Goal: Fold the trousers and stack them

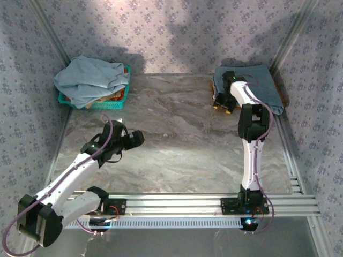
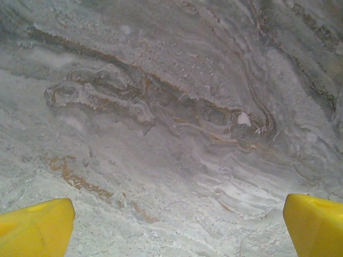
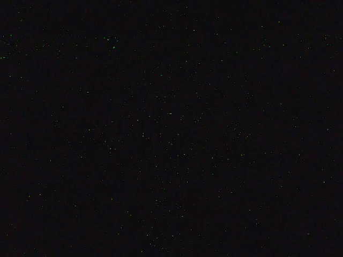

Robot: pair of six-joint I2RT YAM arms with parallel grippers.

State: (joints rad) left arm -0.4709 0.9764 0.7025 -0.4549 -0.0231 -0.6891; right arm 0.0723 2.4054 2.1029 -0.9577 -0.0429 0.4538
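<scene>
- Left fingers (image 2: 35,227) spread wide, empty, over bare tabletop (image 2: 161,134).
- Right fingers (image 1: 216,107) at the folded trousers (image 1: 257,80), perhaps touching their edge; whether they grip, I cannot tell.

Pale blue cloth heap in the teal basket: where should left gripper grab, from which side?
A raised fold on top of the cloth heap, taken from straight above, looks best: the walls of the basket block side approaches, and its crumpled ridges suit a pinch by the open left gripper.

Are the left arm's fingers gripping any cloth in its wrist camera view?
No, the left fingers stand wide apart over the bare marbled table, with nothing between them.
</scene>
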